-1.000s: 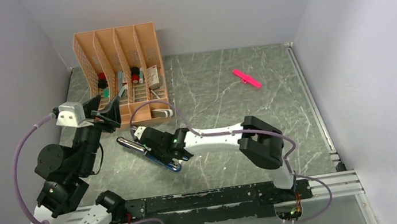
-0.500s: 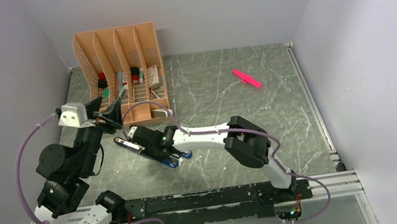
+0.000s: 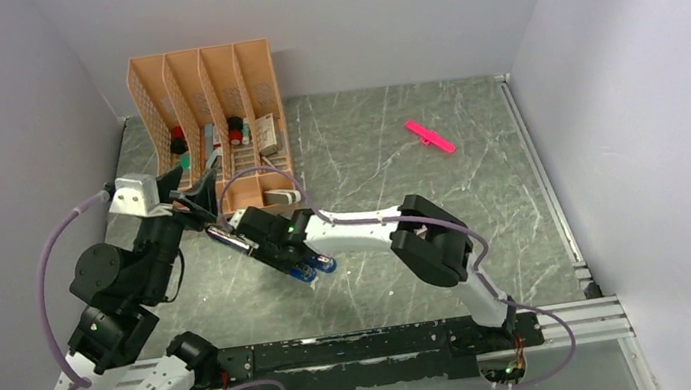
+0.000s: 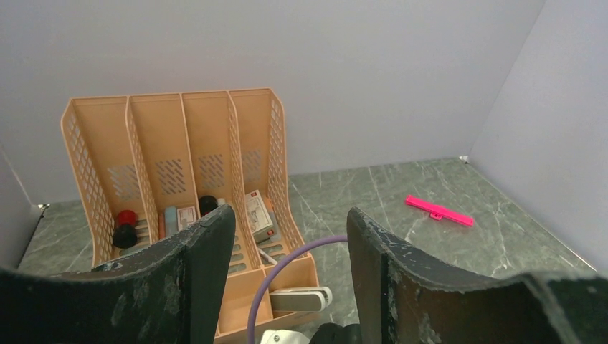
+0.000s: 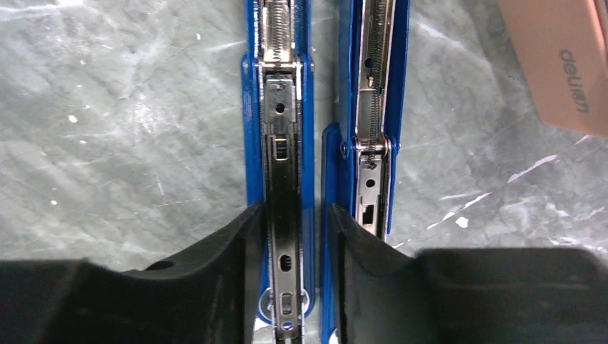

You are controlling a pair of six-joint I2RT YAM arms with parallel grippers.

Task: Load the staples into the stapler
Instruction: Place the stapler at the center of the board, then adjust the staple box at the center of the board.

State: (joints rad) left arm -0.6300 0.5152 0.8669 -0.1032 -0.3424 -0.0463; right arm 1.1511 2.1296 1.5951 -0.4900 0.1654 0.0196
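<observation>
One of two staplers, blue and folded open, has its rail between the right tool's (image 5: 294, 222) fingers; whether they pinch it I cannot tell. It lies on the worktop (image 3: 366, 152) just before the orange rack (image 3: 206, 82). The left tool (image 4: 287, 215) hangs open there too.

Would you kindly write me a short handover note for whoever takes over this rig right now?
Left gripper: open, empty, raised facing the orange file organizer.
Right gripper: over the blue staplers, jaws straddling one; grip unclear.
Staplers: two, opened, side by side, near the organizer's front.
Staples: no strip visible; a small white box in the organizer's rightmost slot may hold them.
Done: stapler opened. Left: fetch a strip, load it, close the stapler.
</observation>
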